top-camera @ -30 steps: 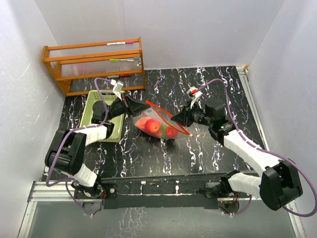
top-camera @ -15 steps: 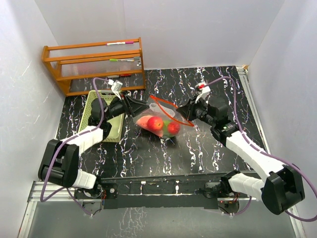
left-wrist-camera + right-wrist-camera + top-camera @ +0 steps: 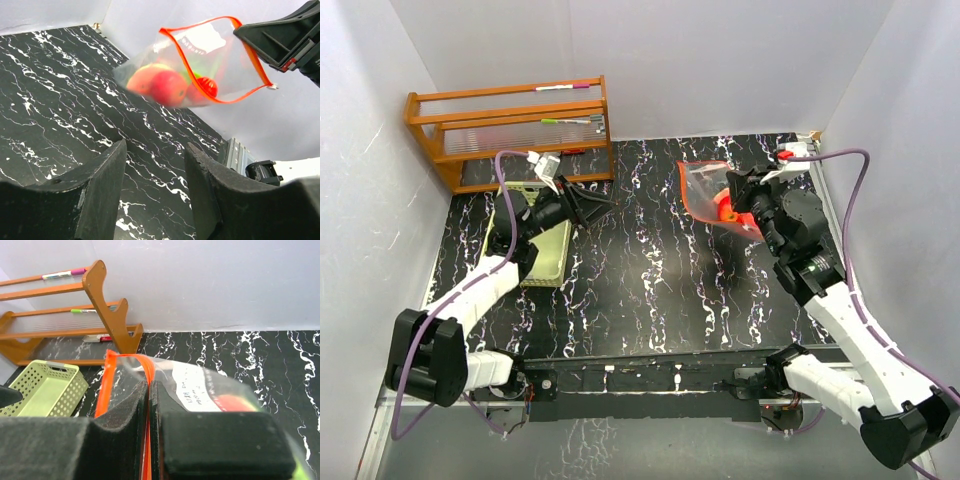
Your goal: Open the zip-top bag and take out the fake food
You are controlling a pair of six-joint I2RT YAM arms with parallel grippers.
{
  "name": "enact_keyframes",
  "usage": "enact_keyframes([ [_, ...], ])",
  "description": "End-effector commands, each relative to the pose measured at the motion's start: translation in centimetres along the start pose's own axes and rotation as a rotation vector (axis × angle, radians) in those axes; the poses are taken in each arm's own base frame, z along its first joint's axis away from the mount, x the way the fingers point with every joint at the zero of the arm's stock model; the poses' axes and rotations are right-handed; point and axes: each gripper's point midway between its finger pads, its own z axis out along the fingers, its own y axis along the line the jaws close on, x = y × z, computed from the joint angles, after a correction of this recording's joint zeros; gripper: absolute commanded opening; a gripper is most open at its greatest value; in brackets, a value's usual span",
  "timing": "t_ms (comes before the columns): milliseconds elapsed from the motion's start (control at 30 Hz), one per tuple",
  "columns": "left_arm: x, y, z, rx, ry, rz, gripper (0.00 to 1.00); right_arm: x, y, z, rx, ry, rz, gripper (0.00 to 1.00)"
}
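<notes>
The clear zip-top bag (image 3: 705, 188) with its red zip strip hangs in the air at the back right, held by my right gripper (image 3: 735, 192), which is shut on the zip strip (image 3: 149, 390). The white label (image 3: 195, 388) faces the right wrist camera. Fake food shows inside the bag in the left wrist view: red round fruits (image 3: 167, 86) and a green piece (image 3: 197, 74). My left gripper (image 3: 605, 207) is open and empty, raised near the pale green basket, well left of the bag. Its fingers (image 3: 107, 175) frame bare tabletop.
A pale green slotted basket (image 3: 552, 258) lies at the left under my left arm. An orange wooden rack (image 3: 510, 125) with pens stands at the back left. White walls enclose the black marbled table (image 3: 650, 290).
My left gripper let go of the bag and stayed at the left. My right gripper lifted the bag with the food off the table and carried it to the back right.
</notes>
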Motion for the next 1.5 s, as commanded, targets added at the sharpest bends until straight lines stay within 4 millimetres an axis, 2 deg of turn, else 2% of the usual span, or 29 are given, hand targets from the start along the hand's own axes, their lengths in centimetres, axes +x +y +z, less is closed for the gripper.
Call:
enact_keyframes([
  [0, -1.1, -0.9, 0.4, 0.035, -0.030, 0.006, 0.46, -1.0, 0.3, 0.6, -0.008, -0.027, -0.018, 0.08],
  [67, -1.0, -1.3, 0.6, 0.061, -0.044, 0.003, 0.45, 2.2, -0.1, 1.3, -0.001, 0.022, -0.006, 0.08],
  [167, -0.3, -1.2, 1.3, 0.065, -0.034, -0.017, 0.45, 8.2, -1.0, 2.1, 0.010, 0.107, 0.014, 0.07],
  [233, 0.6, -1.0, 1.7, 0.064, -0.011, -0.028, 0.44, 11.4, -0.6, 2.0, -0.007, 0.158, 0.039, 0.08],
  [333, 1.9, -0.5, 2.2, 0.050, 0.014, -0.029, 0.43, 14.1, 0.3, 1.6, -0.028, 0.196, 0.057, 0.08],
  [433, 3.5, 0.0, 2.9, 0.024, 0.049, -0.028, 0.43, 15.4, 0.7, 1.4, -0.041, 0.221, 0.059, 0.07],
  [567, 6.6, 0.3, 4.9, 0.012, 0.130, 0.009, 0.45, 16.0, 0.9, 1.3, -0.056, 0.240, 0.058, 0.08],
  [700, 9.6, 0.1, 6.4, 0.028, 0.195, 0.040, 0.47, 15.8, 1.0, 1.0, -0.060, 0.232, 0.069, 0.08],
  [833, 11.5, -0.6, 7.6, 0.049, 0.236, 0.063, 0.47, 14.6, 1.0, 0.8, -0.058, 0.208, 0.069, 0.08],
  [933, 12.1, -1.7, 8.8, 0.073, 0.249, 0.069, 0.47, 14.7, 1.2, 0.7, -0.070, 0.220, 0.066, 0.08],
  [1033, 13.7, -1.9, 10.4, 0.076, 0.292, 0.067, 0.46, 14.9, 1.2, 0.6, -0.065, 0.228, 0.069, 0.07],
  [1200, 15.8, -0.2, 12.1, -0.022, 0.336, 0.095, 0.46, 14.4, 1.6, 0.0, -0.096, 0.222, 0.073, 0.08],
  [1367, 17.2, 1.3, 12.6, -0.087, 0.351, 0.085, 0.45, 13.6, 1.6, -0.6, -0.096, 0.204, 0.088, 0.08],
  [1467, 18.3, 2.2, 12.8, -0.125, 0.356, 0.073, 0.39, 12.4, 2.1, -0.9, -0.119, 0.180, 0.085, 0.08],
])
